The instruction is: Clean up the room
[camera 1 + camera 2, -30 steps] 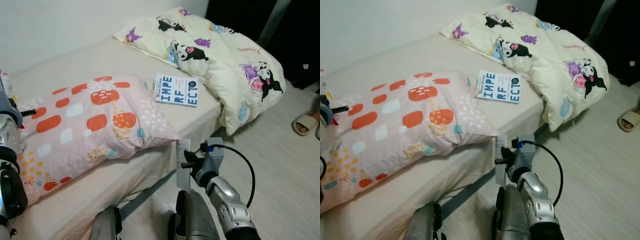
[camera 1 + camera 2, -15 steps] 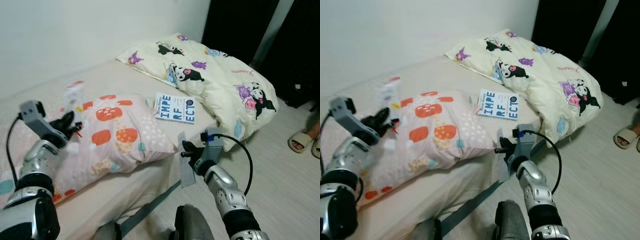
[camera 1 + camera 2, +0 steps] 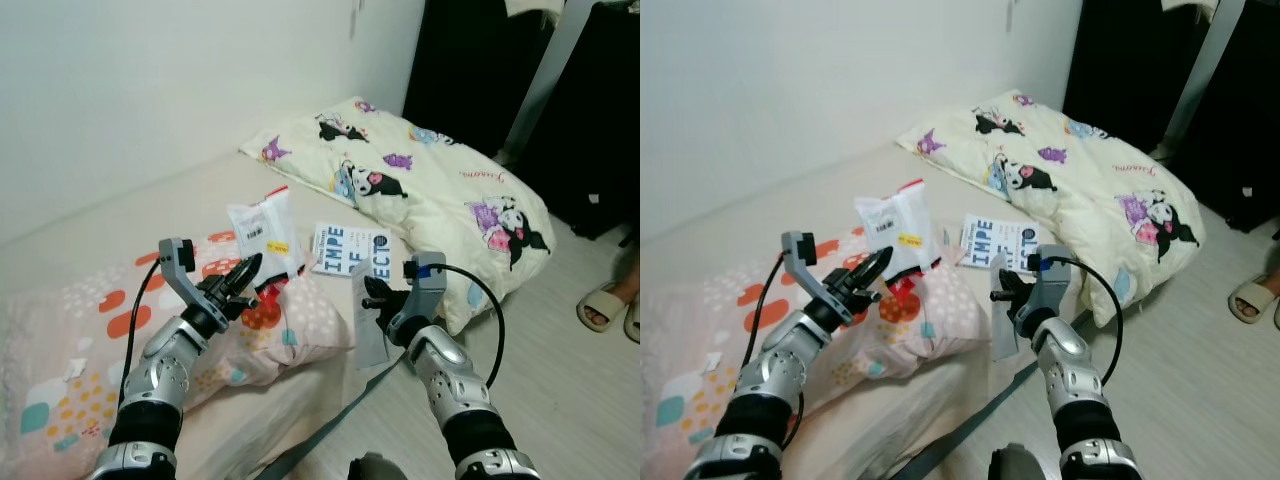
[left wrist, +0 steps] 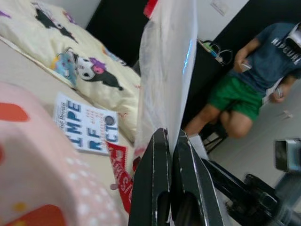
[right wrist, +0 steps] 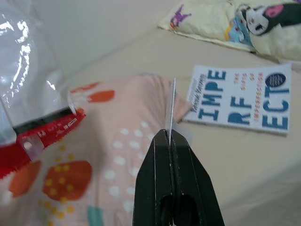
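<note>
Packet [image 3: 262,236]: clear-and-white plastic wrapper with a barcode, a yellow sticker and a red strip along its lower edge; held upright in the air above the spotted pillow, left of the book.
Left gripper [image 3: 243,279]: fingers pressed together on the packet's lower edge, raised over the pillow.
Sheet [image 3: 366,320]: thin pale slip, seen edge-on from the right wrist; hanging down off the near edge of the bed, near and right of the packet.
Right gripper [image 3: 374,296]: clamped tight on the sheet's upper part, just right of the pillow's corner.
Pillow [image 3: 80,345]: pink, dotted with orange, white and teal spots; lying along the near left of the bed.
Book [image 3: 349,250]: white cover with large blue letters; flat on the bed between pillow and blanket.
Blanket [image 3: 430,200]: cream, printed with cartoon characters; bunched at the far right, spilling over the bed's edge.
Bed [image 3: 150,205]: beige sheet, against a white wall.
Person [image 4: 244,89]: seated, dark shirt, green shorts; sandalled foot [image 3: 600,295] on the floor at far right.
</note>
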